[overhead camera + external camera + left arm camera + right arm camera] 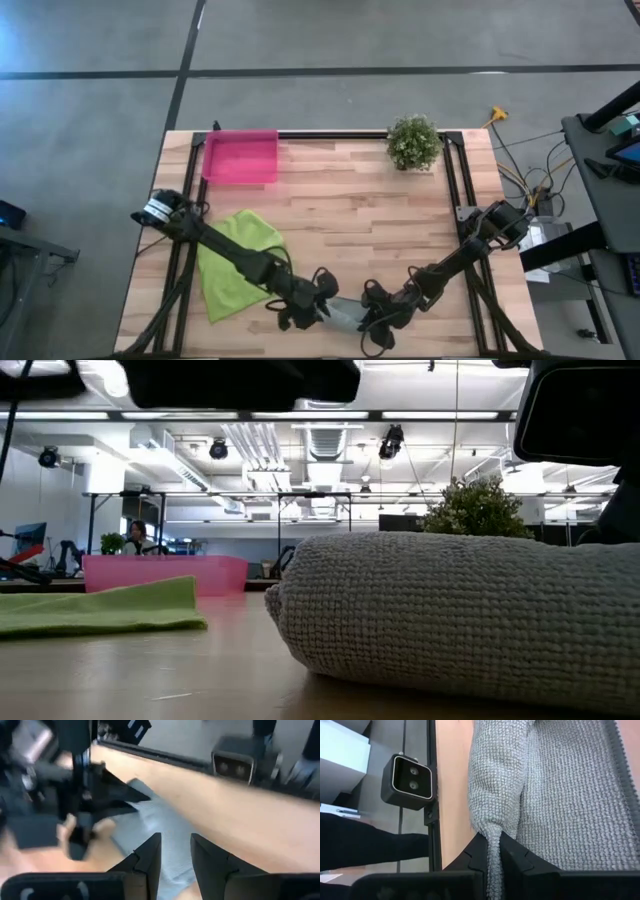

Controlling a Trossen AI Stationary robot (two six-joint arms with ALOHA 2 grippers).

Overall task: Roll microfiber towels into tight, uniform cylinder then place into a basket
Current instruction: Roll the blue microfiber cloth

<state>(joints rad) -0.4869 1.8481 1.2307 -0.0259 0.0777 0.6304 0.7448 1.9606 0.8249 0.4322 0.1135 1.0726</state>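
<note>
Your grey microfiber towel (345,313) lies rolled into a thick bundle at the near edge of the table (350,215), between the two grippers. In the low view it fills the right foreground as a fat, knobbly roll.

Your right gripper (492,847) has its jaws clenched on a pinched fold of the grey towel; the right wrist view shows the cloth squeezed between them.

Your left gripper (176,851) hangs over the grey towel's other end, jaws a little apart with cloth seen between the tips; you cannot tell whether they grip it.

The lime green towel (235,262) lies loosely spread on the table's left side, partly under the left arm. The pink basket (240,157) sits at the far left corner, well apart from both towels. A small potted plant (413,141) stands at the far edge, right of centre.
</note>
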